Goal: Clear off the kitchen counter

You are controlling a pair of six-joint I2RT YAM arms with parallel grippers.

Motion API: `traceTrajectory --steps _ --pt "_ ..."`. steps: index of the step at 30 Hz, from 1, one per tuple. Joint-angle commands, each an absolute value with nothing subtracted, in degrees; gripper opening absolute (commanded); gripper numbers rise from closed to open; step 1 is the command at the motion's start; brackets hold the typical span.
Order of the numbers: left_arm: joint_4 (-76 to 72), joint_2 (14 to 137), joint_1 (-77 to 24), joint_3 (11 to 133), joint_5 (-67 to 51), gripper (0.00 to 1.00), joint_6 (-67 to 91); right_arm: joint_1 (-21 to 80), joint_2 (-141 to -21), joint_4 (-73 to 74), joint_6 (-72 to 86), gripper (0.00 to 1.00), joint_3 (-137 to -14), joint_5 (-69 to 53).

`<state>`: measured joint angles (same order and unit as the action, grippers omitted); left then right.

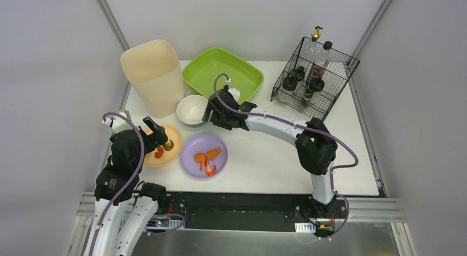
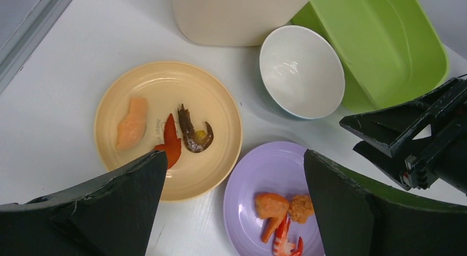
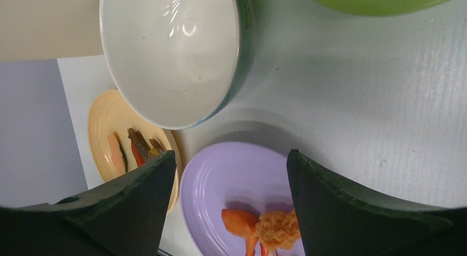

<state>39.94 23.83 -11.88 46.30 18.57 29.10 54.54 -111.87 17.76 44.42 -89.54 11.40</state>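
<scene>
White rigid surface (image 1: pixel 264 151) fills mid-frame, fixed; only its dishes lift. Ceramic-looking bowl (image 1: pixel 191 109) at 10 o'clock: probably slick, breakable, grip the rim. Right end effector (image 1: pixel 208 115), at bowl's 3 o'clock, gapes wide, empty. Left end effector (image 1: pixel 158 136) likewise spread, empty, above yellow plate (image 1: pixel 174 148).

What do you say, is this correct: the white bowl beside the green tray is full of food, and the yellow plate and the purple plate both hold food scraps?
Not quite: the bowl is the mistake. The white bowl beside the green tray is empty, as the left wrist view shows. The yellow plate and the purple plate both hold food scraps.
</scene>
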Motion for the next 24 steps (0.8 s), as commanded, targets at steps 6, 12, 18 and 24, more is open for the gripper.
traceTrajectory --steps 6,12,18,24 --pt "40.5 25.0 -11.2 46.3 16.8 1.0 29.1 53.4 -111.4 21.1 44.1 0.78 -93.1 19.9" --pt "40.4 24.0 -11.2 45.9 14.6 1.0 28.4 50.6 -109.2 24.7 36.0 0.78 -94.3 21.7" --pt "40.4 24.2 -11.3 46.0 13.2 1.0 28.3 44.6 -112.6 32.0 21.7 0.79 -104.7 13.7" --pt "40.4 25.1 -11.2 46.4 11.4 1.0 28.1 42.2 -116.2 36.2 1.8 0.77 -110.0 7.9"
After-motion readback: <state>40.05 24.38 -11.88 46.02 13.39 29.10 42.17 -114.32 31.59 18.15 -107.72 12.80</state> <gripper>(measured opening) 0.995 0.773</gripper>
